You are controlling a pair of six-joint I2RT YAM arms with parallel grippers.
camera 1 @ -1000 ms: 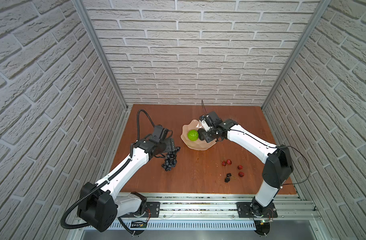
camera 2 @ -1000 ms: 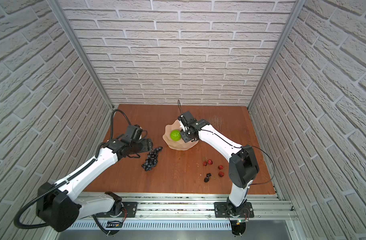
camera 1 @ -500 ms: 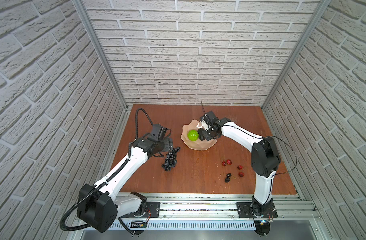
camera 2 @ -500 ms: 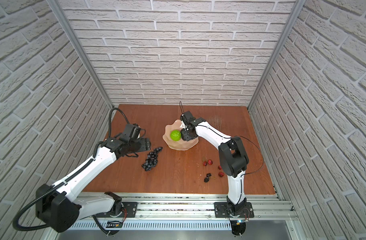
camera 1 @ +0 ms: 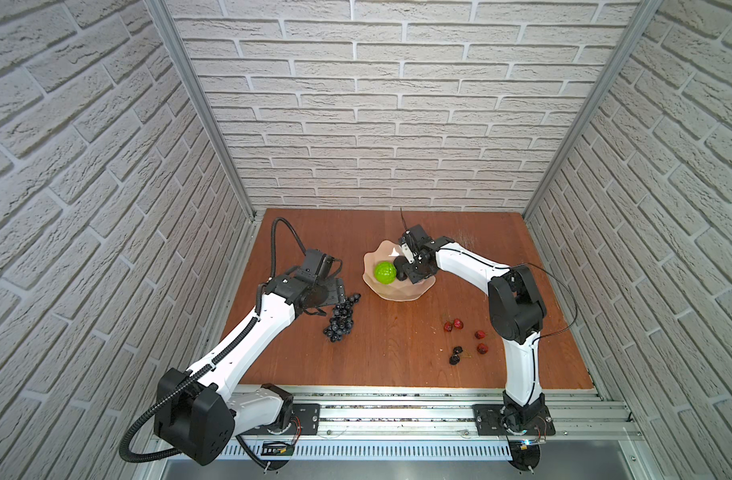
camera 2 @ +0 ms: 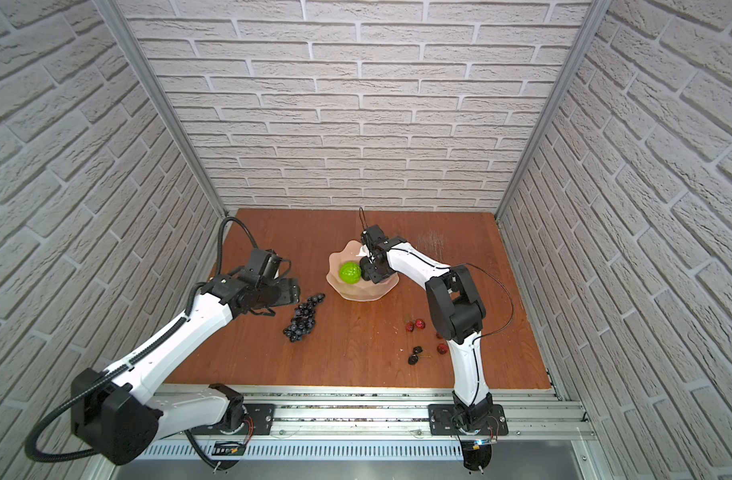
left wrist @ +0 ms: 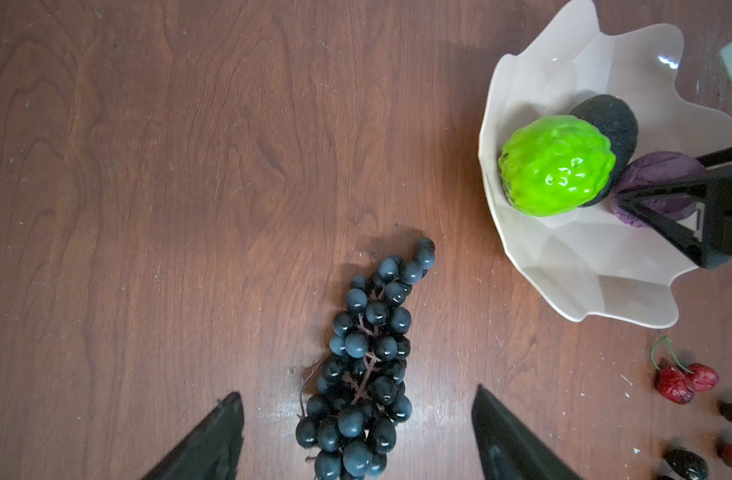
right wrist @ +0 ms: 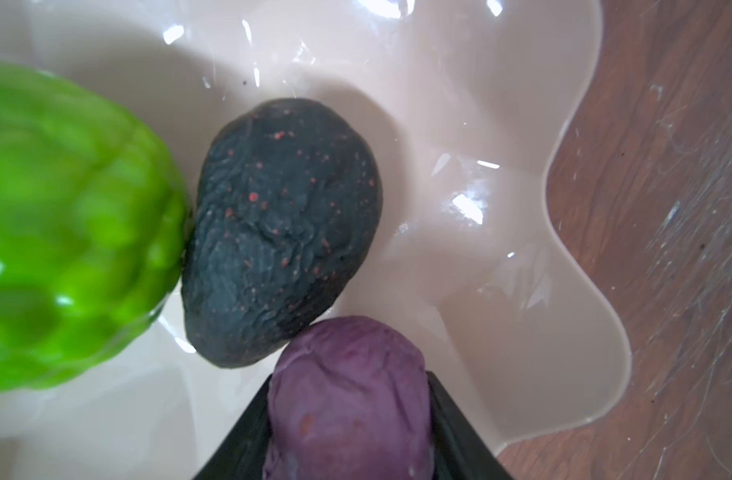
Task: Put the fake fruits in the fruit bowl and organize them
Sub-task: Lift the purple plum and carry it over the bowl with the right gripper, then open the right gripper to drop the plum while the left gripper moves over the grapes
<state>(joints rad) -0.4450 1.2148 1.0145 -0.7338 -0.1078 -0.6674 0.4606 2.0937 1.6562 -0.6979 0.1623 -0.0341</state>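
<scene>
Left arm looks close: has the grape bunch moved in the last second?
No. The grape bunch keeps its place, same gap left of the fruit bowl.

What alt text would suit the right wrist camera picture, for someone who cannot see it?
A black claw grips a small purple fruit inside a glossy pale pink bowl, next to a black avocado and a bumpy lime-green ball. Brown wooden table shows beyond the bowl's wavy rim.

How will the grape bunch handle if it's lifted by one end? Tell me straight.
The grape bunch will probably sag and swing: many separate berries hang on thin brown stems. The glossy round berries may slip from the left pincer. Lying flat and elongated on the table, it is unlikely to roll.
</scene>
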